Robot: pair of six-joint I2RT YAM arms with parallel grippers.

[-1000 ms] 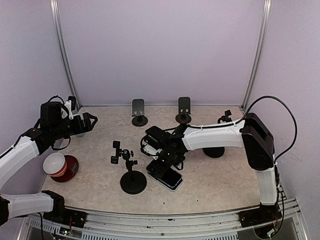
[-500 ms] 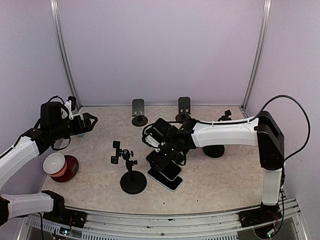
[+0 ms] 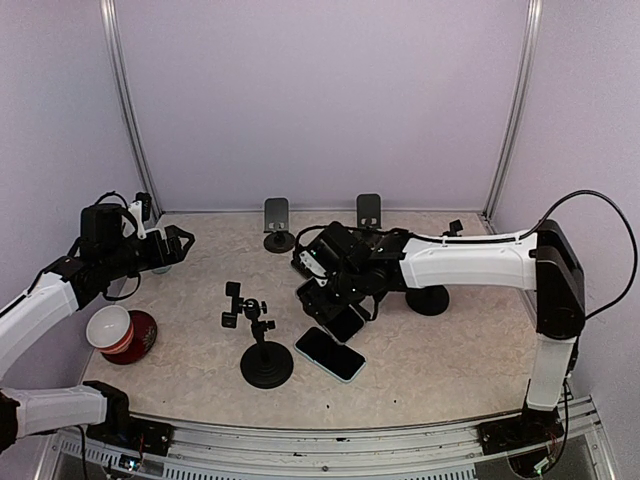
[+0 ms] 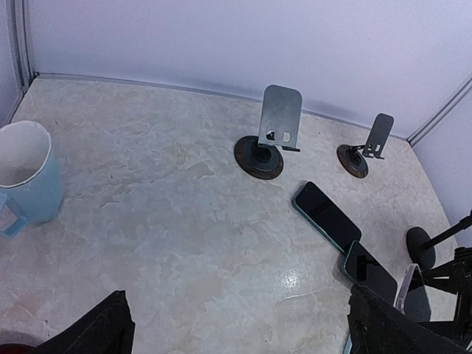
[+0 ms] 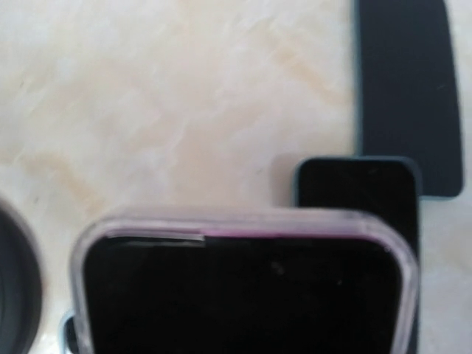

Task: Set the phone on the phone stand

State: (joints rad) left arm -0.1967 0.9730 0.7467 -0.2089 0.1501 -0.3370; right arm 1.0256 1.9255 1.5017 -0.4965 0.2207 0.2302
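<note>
My right gripper (image 3: 326,294) is shut on a phone (image 5: 243,295) in a clear pinkish case and holds it above the table's middle. Its black screen fills the lower half of the right wrist view and hides the fingers. Three more dark phones lie on the table under it, one (image 5: 358,199) with a teal rim and one (image 5: 402,88) further off. Two grey phone stands, one (image 3: 277,222) on the left and one (image 3: 368,217) on the right, are at the back wall, beyond the gripper. My left gripper (image 3: 176,246) hovers open and empty at the far left.
A black clamp tripod (image 3: 264,352) stands left of a teal-edged phone (image 3: 330,354). Another tripod base (image 3: 430,300) sits behind my right arm. A white cup on a red saucer (image 3: 120,331) is at the left edge. A light blue mug (image 4: 26,175) stands near my left gripper.
My right gripper has lifted the cased phone off the phones on the table and carried it up and toward the back. The left arm has not moved.
</note>
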